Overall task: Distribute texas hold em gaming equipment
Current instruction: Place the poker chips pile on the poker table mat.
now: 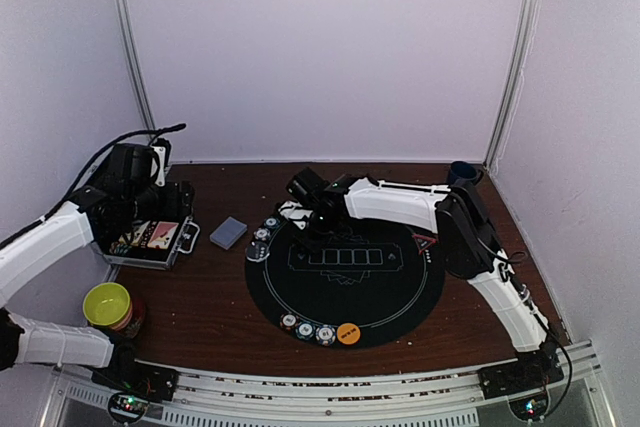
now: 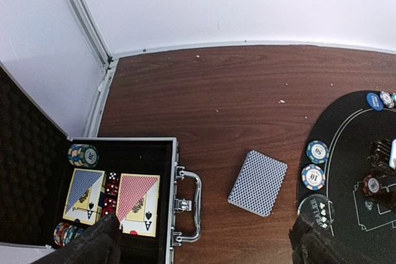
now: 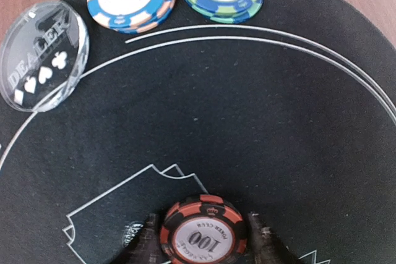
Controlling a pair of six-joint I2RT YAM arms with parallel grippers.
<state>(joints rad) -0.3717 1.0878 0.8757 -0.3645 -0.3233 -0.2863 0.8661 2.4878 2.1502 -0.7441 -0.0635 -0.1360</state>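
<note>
Chip placement was in hand. The right tool (image 3: 204,245) straddled a striped red-and-black 100 chip (image 3: 203,232) lying flat on the felt-like black mat (image 3: 247,122) by the printed card outlines. Whether it pinched or stood just clear, I could not tell. The left tool (image 2: 204,248) hung wide apart above the wood-grain bench (image 2: 235,103), between the metal case (image 2: 172,190) and patterned deck (image 2: 258,182). Next: probably a straight lift, leaving the chip unmoved.

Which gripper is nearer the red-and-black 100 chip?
Right. The right gripper straddles the 100 chip on the black mat, a finger on each side; the left gripper hangs open near the case, far left.
</note>
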